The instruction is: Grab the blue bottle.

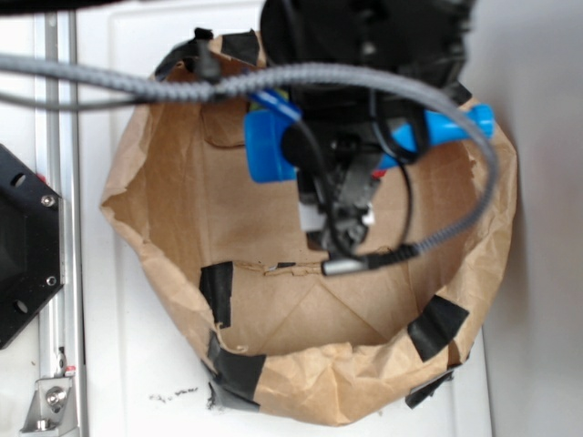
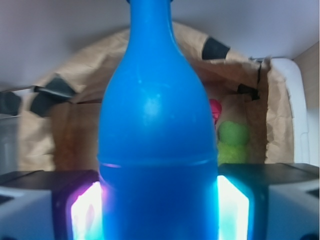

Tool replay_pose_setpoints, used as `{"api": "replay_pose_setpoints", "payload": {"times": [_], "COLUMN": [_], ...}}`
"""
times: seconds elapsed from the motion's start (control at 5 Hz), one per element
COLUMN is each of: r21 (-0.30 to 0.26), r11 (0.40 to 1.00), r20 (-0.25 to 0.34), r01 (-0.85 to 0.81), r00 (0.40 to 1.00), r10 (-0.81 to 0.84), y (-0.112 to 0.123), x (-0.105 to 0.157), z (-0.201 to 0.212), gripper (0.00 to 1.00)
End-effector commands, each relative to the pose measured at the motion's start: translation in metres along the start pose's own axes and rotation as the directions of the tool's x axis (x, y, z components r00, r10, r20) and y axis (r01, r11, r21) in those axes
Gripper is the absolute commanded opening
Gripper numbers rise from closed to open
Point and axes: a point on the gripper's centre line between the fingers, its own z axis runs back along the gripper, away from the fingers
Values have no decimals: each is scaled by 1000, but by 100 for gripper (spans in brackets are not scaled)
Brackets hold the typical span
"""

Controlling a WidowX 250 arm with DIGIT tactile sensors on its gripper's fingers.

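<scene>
The blue bottle (image 2: 155, 125) fills the middle of the wrist view, its wide body between my two glowing pads (image 2: 87, 212) and its neck pointing away. Both pads press against its sides, so my gripper (image 2: 159, 210) is shut on it. In the exterior view the blue bottle (image 1: 269, 146) lies crosswise above the brown paper bag (image 1: 164, 209), its capped neck sticking out to the right and most of its middle hidden behind my gripper (image 1: 342, 196) and arm.
The paper bag stands open, its rim patched with black tape (image 1: 219, 293). Deep inside it, a green fuzzy toy (image 2: 234, 140) and a red ball (image 2: 215, 109) show beside the bottle. A grey cable (image 1: 137, 84) loops across the bag. A black mount (image 1: 23, 246) sits left.
</scene>
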Motion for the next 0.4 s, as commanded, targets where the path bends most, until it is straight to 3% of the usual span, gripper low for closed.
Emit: {"api": "replay_pose_setpoints", "payload": {"times": [0.0,0.2], "r21": [17,25], "r11": [1000,999], "r20": [-38,-20], "r01": [9,42], "r00": [999,999], "r10": [-8,-42], "y": [-15,-23], "x": [-6,-11], "z": [11,14], "gripper": [0,0]}}
